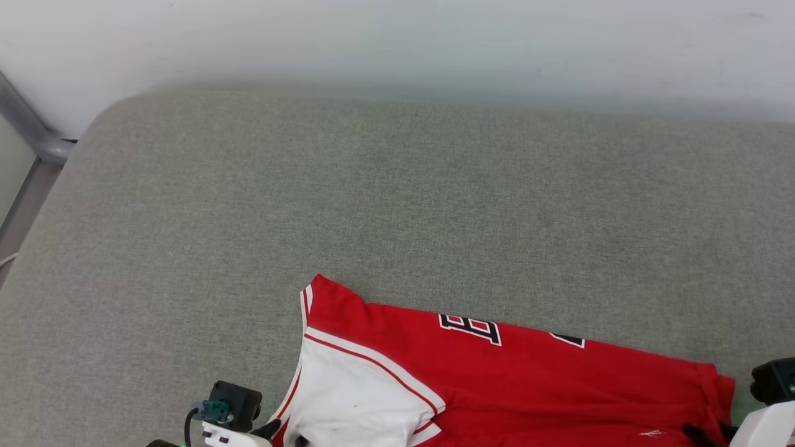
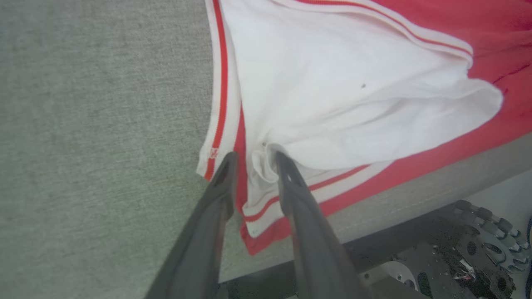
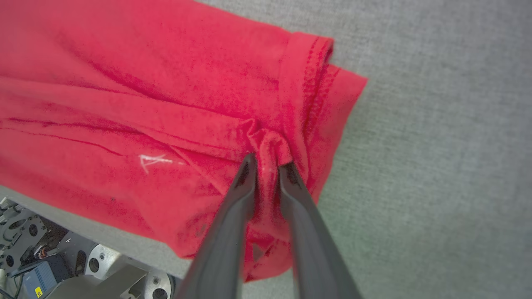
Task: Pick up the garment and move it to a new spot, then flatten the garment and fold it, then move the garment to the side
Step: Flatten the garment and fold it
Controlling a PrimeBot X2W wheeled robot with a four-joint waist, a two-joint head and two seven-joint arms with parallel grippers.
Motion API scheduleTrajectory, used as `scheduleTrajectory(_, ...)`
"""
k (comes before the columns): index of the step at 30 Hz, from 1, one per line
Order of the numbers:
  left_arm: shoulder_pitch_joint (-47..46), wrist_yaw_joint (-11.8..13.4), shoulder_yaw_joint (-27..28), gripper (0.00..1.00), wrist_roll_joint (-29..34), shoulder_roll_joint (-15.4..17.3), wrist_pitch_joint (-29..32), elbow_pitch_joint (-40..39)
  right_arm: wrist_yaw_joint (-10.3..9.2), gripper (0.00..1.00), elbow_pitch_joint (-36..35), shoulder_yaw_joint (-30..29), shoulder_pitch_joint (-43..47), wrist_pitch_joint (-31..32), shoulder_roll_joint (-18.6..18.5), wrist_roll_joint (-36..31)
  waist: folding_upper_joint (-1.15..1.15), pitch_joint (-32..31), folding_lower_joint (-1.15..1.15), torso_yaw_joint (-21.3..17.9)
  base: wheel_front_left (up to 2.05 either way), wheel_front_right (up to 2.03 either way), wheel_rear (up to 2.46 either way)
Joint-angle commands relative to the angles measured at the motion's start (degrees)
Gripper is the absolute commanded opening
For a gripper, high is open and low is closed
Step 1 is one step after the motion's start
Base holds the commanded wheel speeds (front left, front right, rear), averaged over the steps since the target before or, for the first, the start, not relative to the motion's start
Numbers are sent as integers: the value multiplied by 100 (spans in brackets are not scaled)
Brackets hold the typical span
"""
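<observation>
Left wrist view first: the left gripper (image 2: 256,160) stands with its jaws part-way apart over the striped trim of the white sleeve (image 2: 332,83). The cloth between them looks loose, with only a small white pucker hugging one finger. Across the way, the right gripper (image 3: 268,164) is narrow, with a tuft of the red hem (image 3: 316,83) bunched up between its tips, so to my eye it has hold of the cloth.

The garment (image 1: 528,379) lies folded along the near edge of the grey padded surface (image 1: 397,205). Its lower border (image 2: 266,241) stops just short of that edge, with the robot's dark base (image 2: 478,249) just below.

My worry is an uneven let-go. If one claw lifts away while the other grips, the fold gets dragged askew. The pucker on the left finger could also snag and pull the sleeve open again, and that sleeve already balloons rather than lying flat. A tug toward the robot could tip the near border off the edge, and the weight might carry more after it.

As for writing, black letters outlined in white (image 1: 470,329) peek out at the fold's far edge. They are cut off, so I cannot read a word. A small white mark (image 3: 156,160) on the red and a tiny red emblem (image 2: 213,153) on the trim are too small to make out.
</observation>
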Motion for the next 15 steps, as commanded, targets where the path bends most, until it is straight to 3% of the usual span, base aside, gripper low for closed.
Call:
scheduleTrajectory(1, -43, 17, -10, 100, -7, -79, -79, 19, -7, 100, -22, 48, 1, -11, 6, 37, 0, -61, 0, -8, 0, 0, 0)
scheduleTrajectory(10, 76, 314, 436, 100, -74, -186, -772, -111, -7, 100, -263, -487, 64, 306, 200, 375, 0, -325, 0, -42, 0, 0, 0)
scheduleTrajectory(15, -17, 512, 778, 100, 76, -240, -1438, -339, -6, 100, -374, -1048, 41, 718, 540, 266, 0, -367, 0, -39, 0, 0, 0)
